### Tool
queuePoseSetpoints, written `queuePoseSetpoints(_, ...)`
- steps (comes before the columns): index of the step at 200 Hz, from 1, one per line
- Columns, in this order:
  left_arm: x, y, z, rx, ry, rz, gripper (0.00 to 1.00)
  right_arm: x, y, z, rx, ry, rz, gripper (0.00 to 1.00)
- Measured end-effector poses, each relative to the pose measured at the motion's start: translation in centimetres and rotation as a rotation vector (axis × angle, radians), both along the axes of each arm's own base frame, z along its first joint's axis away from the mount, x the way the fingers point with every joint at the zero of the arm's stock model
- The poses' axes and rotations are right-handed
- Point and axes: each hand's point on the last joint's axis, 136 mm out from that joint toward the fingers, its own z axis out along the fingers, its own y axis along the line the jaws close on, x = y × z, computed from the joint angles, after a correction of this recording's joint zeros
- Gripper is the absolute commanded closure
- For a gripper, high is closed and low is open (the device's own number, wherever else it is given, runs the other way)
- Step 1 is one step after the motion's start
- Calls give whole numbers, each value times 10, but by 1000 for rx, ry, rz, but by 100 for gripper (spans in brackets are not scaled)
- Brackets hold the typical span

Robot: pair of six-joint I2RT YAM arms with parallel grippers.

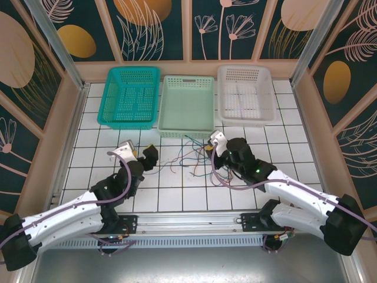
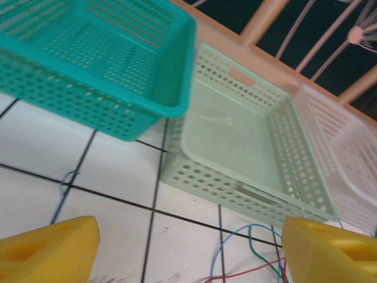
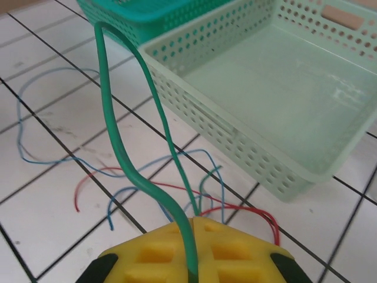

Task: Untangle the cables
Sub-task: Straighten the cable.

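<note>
A pale green basket (image 1: 188, 79) sat at the far side of a white tiled table (image 1: 177, 194) with dark grout lines. A teal basket (image 1: 133, 69) stood just left of it, tilted slightly, and a white basket (image 1: 245, 68) just right. Behind the green basket rose dark floral wall panels (image 1: 153, 29) framed in light wood.

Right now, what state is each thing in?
Teal plastic basket: empty.
Pale green plastic basket: empty.
White plastic basket: empty.
Thin green wire: gripped, arching up.
Thin red and blue wires: lying loose, crossing one another.
Yellow-fingered left hand: open.
Yellow-fingered right hand: shut on that wire.
</note>
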Motion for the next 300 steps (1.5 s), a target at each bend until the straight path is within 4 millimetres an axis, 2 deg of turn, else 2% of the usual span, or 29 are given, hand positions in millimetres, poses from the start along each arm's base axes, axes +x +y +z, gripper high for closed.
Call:
queuePoseSetpoints(52, 4, -59, 31, 82, -146, -278, 17, -1, 14, 29, 178, 31, 101, 92)
queuePoseSetpoints(78, 8, -82, 47, 122, -195, -356, 16, -6, 21, 44, 270, 46, 156, 92)
queuePoseSetpoints(122, 10, -101, 59, 142, -271, -423, 18, -20, 35, 65, 378, 77, 255, 92)
queuePoseSetpoints(171, 13, -118, 64, 174, -298, -475, 23, -28, 42, 75, 430, 115, 321, 93)
queuePoseSetpoints(189, 14, -120, 68, 181, -312, -480, 28, -32, 44, 76, 440, 133, 341, 93)
queuePoseSetpoints(199, 14, -121, 69, 181, -315, -483, 35, -34, 45, 76, 443, 141, 352, 93)
queuePoseSetpoints(235, 17, -130, 71, 219, -327, -503, 73, -37, 44, 74, 443, 164, 363, 93)
queuePoseSetpoints(248, 21, -132, 71, 252, -319, -504, 82, -33, 41, 71, 428, 185, 344, 94)
queuePoseSetpoints(276, 30, -129, 66, 368, -281, -469, 84, -13, 25, 72, 375, 211, 241, 96)
queuePoseSetpoints(300, 36, -116, 50, 523, -225, -429, 85, 3, 7, 74, 318, 216, 148, 96)
